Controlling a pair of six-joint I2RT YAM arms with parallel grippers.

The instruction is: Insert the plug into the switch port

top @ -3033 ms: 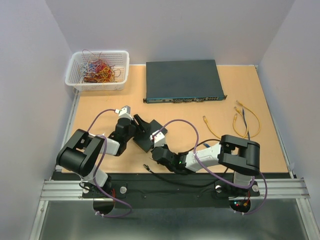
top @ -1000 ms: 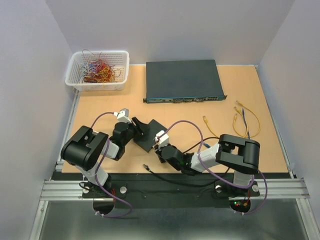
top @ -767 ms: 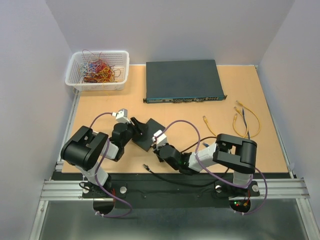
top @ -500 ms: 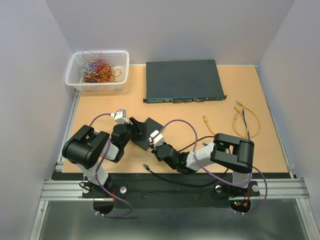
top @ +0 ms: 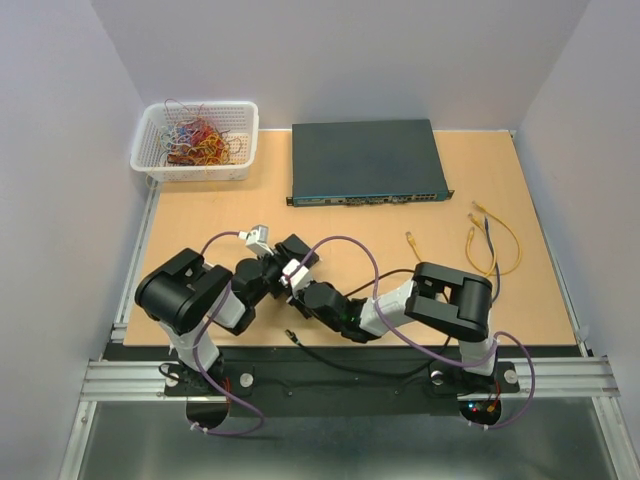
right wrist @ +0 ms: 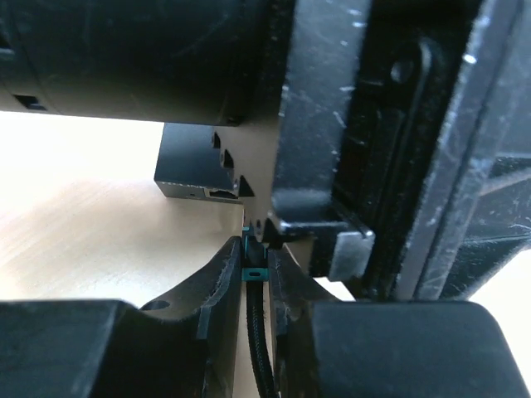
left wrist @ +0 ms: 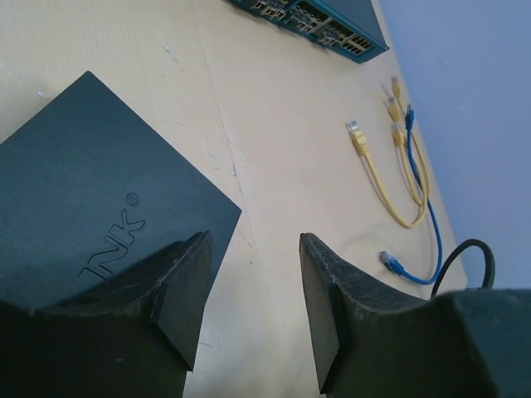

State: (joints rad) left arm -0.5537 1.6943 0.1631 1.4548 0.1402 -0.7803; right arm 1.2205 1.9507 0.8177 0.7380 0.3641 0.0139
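Well, from the left wrist, the left pincer stands with its fingers apart and only bare table between them. A small black switch, flat and matt with dark lettering on its lid, lies just ahead, and one finger overlaps it. Far ahead runs the port row of a large switch. Off to the pincer's right lie yellow cables and a blue cable.

From the right wrist, the right pincer is clamped on the plug. The plug is a small piece with a teal collar, and its thin black cable trails back between the fingers. Its tip points ahead, just below the small switch's near corner, where a port opens slightly to the left. Whether the tip touches the switch I cannot tell. Dark machinery fills everything above and to the right.

From overhead, both pincers huddle together near the front edge, with the small switch almost hidden beneath them. A white basket of coloured wires sits well beyond the left pincer.
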